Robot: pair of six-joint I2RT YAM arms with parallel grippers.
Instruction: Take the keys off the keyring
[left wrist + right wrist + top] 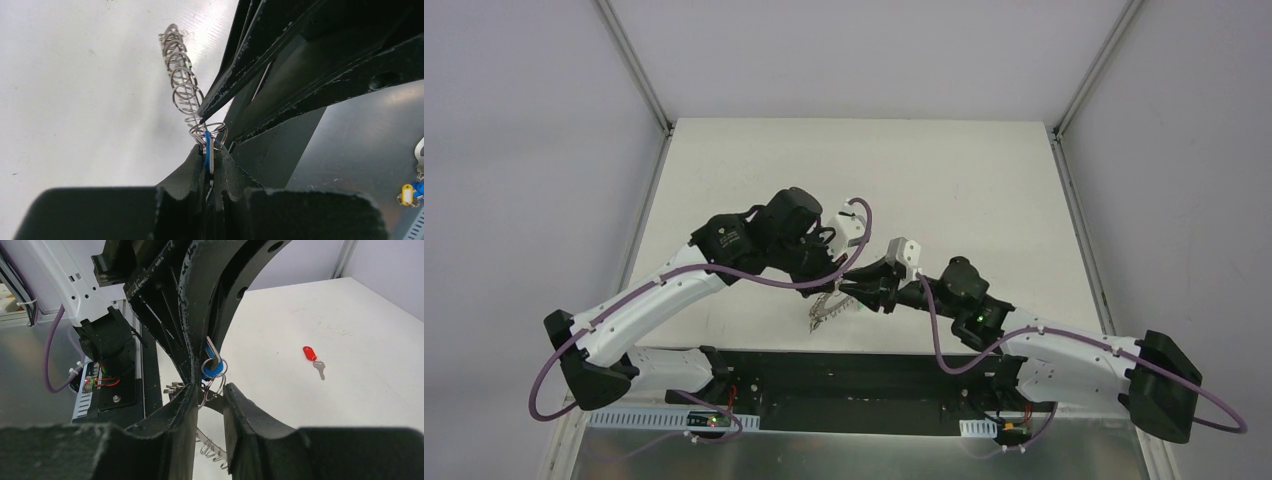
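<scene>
White tabletop; only the right-wrist view shows a red key mid-right; left gripper pinches blue key, right gripper is part open around keyring.

From where I stand, a matt white table is boxed in by plain pale grey walls on three sides, with slim aluminium posts slanting up from its two far corners. Along the near edge lies a sheet of brushed metal (it catches a bright glare just below the black mounting strip). The light is soft and even, leaving only faint shadows on the tabletop.
</scene>
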